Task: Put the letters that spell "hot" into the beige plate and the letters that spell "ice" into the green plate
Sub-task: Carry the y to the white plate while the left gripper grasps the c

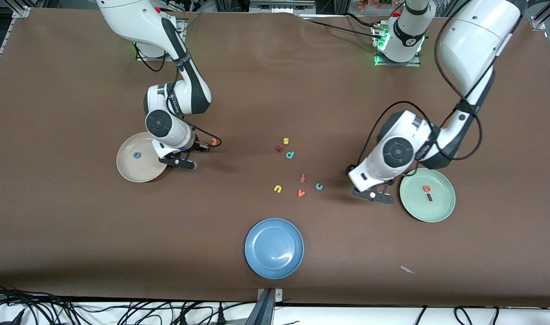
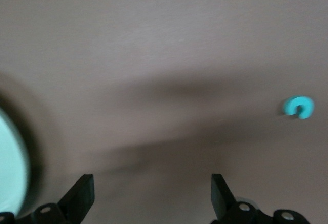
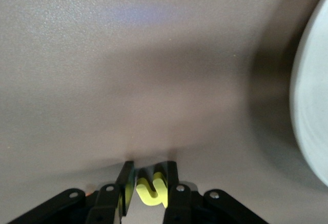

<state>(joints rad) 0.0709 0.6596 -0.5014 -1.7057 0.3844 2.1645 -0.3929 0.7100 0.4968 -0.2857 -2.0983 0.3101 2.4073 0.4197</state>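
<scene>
Blue plate [image 1: 274, 248] unused; right gripper [image 3: 148, 183], part open around yellow h [image 3: 152, 189] beside beige plate [image 1: 128, 169] holding blue o [image 1: 136, 155], should next grip and carry it over; left gripper [image 2: 151, 193], wide open, empty beside green plate [image 1: 437, 210], should fetch teal c [image 1: 319, 186].

**Right gripper part open, left gripper wide**

The right arm reaches down, elbow bent, its gripper [image 3: 148, 183] low over the table, fingers part open around a yellow letter [image 3: 152, 189]. The left arm curves down from its base, its gripper [image 2: 152, 193] low over the table, fingers spread wide, holding nothing.
</scene>
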